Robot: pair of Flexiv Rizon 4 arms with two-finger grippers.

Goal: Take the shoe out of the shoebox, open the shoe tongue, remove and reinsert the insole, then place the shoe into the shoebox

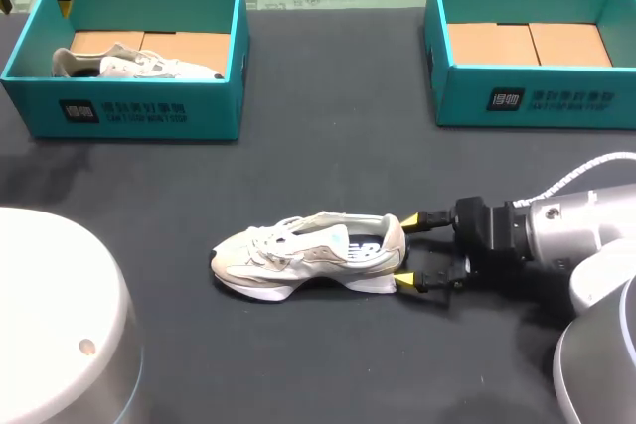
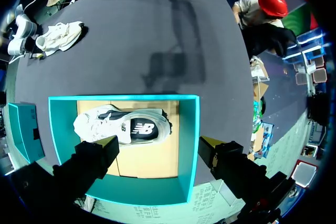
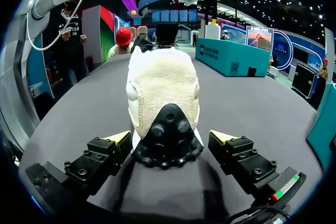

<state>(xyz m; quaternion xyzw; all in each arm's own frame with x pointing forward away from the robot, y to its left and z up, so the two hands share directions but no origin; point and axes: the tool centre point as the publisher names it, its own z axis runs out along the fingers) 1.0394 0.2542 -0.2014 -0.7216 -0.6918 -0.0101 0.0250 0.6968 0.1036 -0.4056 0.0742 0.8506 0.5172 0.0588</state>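
Observation:
A white shoe (image 1: 308,255) stands on its sole on the dark table (image 1: 328,116), toe to the left, heel to the right. My right gripper (image 1: 408,251) stands open around the heel, one yellow tip on each side. In the right wrist view the heel (image 3: 164,103) sits between the open fingers (image 3: 118,140) with small gaps. A second white shoe (image 1: 139,65) lies in the left teal shoebox (image 1: 124,111). My left gripper (image 1: 36,3) hangs open above that box's far left corner. The left wrist view looks straight down on the boxed shoe (image 2: 123,124) below my left gripper (image 2: 157,148).
A second teal shoebox (image 1: 537,96) stands at the back right, holding only its cardboard floor. A white rounded robot base (image 1: 60,325) fills the front left corner. The left wrist view also shows the table shoe (image 2: 58,35) far off.

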